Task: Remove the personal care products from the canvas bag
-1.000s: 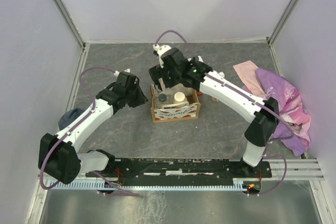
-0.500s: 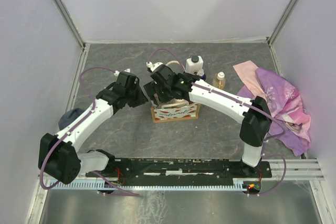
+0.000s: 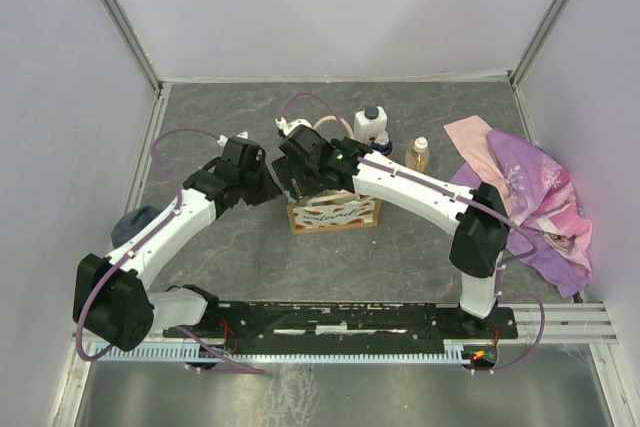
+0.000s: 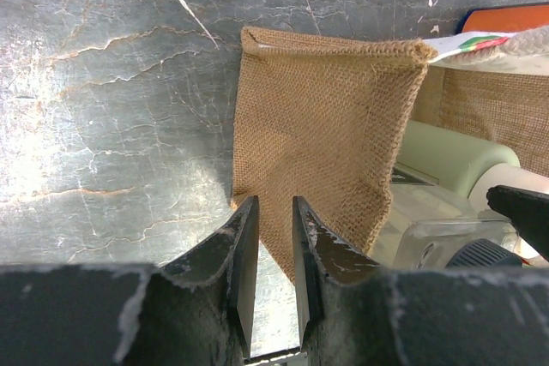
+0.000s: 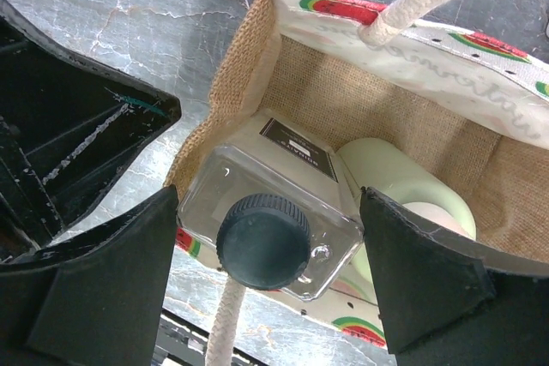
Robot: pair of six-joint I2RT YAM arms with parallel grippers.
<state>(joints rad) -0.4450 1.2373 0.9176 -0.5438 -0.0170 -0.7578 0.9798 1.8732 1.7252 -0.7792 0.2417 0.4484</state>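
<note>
Inside the canvas bag (image 5: 369, 83), at the corner nearest the left arm, stands a clear square bottle (image 5: 292, 156) with a dark cap (image 5: 264, 242). A pale green bottle (image 5: 390, 173) lies tucked in beside it. The right gripper (image 5: 268, 201) hangs over the bag mouth with its jaws spread wide, one pad on each flat flank of the square bottle. The pads sit right at the walls, but I cannot tell whether they press yet.

The left gripper (image 4: 270, 212) has its jaws nearly together, empty, just outside the bag's burlap side wall.

The square bottle looks like hard, smooth plastic. It is probably stiff enough to squeeze firmly, but slick and not heavy. The flat sides just under the shoulder seem the best place to hold it. The round cap would let it twist or slip. The bag is soft and light, so it could ride up with the bottle, and nothing is holding its wall to keep it down.

Behind the bag, a white bottle (image 3: 371, 127) and a small tan bottle (image 3: 418, 155) stand on the table (image 3: 420, 237).
</note>
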